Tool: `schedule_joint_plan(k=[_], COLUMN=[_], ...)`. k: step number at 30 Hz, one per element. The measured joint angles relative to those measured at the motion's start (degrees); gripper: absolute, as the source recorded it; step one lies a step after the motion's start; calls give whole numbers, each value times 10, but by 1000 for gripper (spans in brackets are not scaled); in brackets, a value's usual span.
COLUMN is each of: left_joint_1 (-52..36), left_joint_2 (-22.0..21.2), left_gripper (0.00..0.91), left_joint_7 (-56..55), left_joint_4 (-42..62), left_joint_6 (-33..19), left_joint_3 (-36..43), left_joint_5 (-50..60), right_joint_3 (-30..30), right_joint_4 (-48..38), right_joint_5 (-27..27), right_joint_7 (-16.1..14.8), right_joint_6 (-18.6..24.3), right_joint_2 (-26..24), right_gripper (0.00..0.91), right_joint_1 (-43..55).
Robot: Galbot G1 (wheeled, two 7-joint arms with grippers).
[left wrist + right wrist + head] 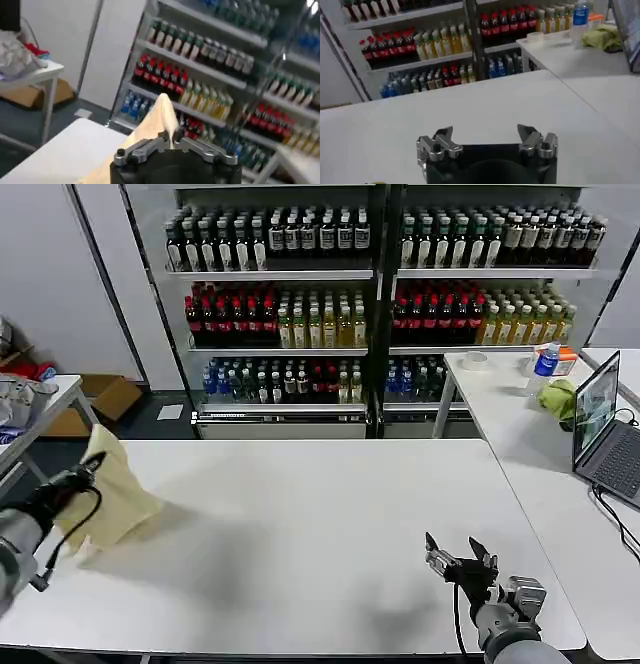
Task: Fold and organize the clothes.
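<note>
The clothes (112,496) are one pale yellow garment, lifted at the table's left side with its lower part resting on the tabletop. My left gripper (92,467) is shut on the garment's upper edge. In the left wrist view the cloth (161,118) rises in a peak out of the closed left gripper (172,143). My right gripper (458,556) hovers open over the table's front right, with nothing between its fingers. The right wrist view shows that gripper (486,138) spread wide above bare tabletop.
The white table (320,514) stretches wide between the arms. A second table (520,414) at the right carries a laptop (600,424), a green bundle (558,398) and a bottle (545,362). Shelves of bottles (380,294) stand behind. A small table (40,414) with a cloth pile stands far left.
</note>
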Motion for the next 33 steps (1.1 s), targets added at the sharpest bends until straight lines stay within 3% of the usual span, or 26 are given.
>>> schedule_joint_plan(k=[12,33], left_joint_1=[-23,-138], left_joint_2=[-71,-224], left_gripper=[10,10], left_joint_7=[-7,-65], left_joint_4=[-1,56], left_joint_6=[-32,-7], left_joint_3=[220,487], left_joint_5=[298,413], right_joint_3=[7,43], right_joint_4=[0,5], right_joint_5=[-27,-35], right_joint_7=[-2,-3], right_joint_6=[3,3], right_joint_2=[15,25], right_gripper=[907,907], right_joint_1=[-18,-32])
